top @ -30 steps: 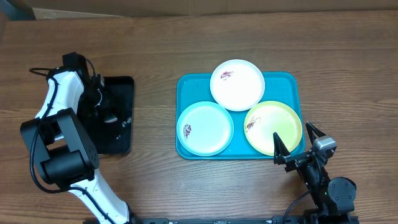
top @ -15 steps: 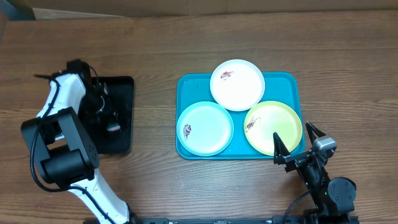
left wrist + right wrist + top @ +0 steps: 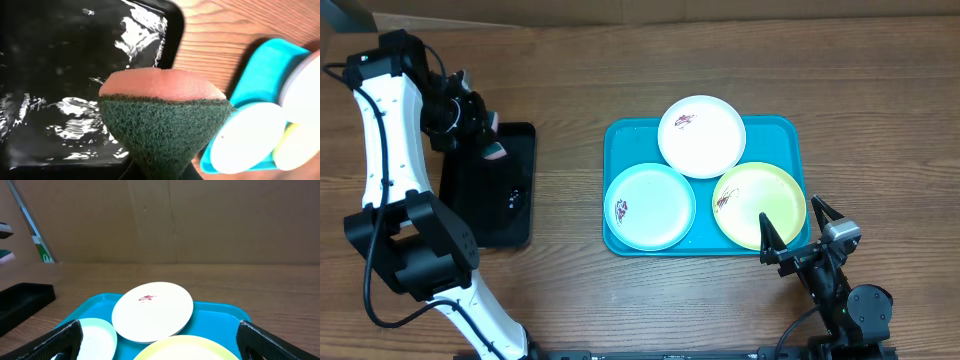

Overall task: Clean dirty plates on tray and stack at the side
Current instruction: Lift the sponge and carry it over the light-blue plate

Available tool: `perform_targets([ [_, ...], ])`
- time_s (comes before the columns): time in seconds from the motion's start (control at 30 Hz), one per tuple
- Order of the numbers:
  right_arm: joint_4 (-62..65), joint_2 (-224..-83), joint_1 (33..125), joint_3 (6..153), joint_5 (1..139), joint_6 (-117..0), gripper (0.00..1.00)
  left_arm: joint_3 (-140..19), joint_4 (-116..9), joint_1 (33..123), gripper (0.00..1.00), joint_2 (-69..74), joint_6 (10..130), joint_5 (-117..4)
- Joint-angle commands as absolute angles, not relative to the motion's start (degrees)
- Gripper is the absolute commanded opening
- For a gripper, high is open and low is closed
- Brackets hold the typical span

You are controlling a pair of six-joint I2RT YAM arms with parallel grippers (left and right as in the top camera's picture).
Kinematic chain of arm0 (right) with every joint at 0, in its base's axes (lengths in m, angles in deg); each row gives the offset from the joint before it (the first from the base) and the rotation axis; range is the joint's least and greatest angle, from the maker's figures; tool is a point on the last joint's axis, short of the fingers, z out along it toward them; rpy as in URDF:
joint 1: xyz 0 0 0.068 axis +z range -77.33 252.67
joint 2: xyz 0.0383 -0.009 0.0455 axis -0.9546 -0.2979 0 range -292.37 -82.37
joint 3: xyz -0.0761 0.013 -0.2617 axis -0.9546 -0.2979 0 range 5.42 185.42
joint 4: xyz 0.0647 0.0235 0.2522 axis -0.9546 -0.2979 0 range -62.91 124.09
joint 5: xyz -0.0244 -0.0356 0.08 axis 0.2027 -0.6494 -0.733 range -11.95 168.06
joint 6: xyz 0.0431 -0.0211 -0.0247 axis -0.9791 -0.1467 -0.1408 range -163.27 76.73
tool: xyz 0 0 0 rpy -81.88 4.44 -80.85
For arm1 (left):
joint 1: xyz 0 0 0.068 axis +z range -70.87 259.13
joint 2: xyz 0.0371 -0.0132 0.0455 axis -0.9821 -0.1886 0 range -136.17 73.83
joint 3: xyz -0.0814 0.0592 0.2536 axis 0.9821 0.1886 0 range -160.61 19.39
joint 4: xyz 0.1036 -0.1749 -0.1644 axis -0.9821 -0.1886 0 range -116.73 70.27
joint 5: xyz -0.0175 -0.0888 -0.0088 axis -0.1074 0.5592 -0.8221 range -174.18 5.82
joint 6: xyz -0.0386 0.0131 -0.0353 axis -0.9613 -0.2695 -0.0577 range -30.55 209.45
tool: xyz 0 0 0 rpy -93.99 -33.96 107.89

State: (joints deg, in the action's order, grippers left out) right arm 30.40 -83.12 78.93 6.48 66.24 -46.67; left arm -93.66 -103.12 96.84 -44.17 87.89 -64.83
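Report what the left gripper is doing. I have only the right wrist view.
Observer: The left gripper is shut on a sponge that is orange on one side and green on the other.
Operator: Say where it is.
Observer: It is held above the far end of the black tray, to the left of the turquoise tray.
Operator: Check the blue plate for dirt.
Observer: The blue plate has a small dark-red smear near its left edge.
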Motion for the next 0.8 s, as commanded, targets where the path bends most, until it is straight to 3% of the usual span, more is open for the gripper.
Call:
perform_targets([
  [0.0,30.7,-82.8,79.0,5.9,66.0,-47.1,1.0,-90.5,-101.2,97.0,0.04,-43.8,88.2,-62.4],
  [0.3,30.7,-82.8,79.0,5.9,66.0,-47.1,1.0,-77.0,-95.8,96.6,0.04,-43.8,86.8,-73.9],
  [0.63,30.7,-82.8,79.0,5.9,66.0,-47.1,1.0,-96.7,-111.2,98.6,0.04,-43.8,80.9,-78.6],
  [0.77,30.7,-82.8,79.0,5.9,66.0,-47.1,1.0,-95.1,-108.7,96.9,0.04,-43.8,77.4,-79.9],
])
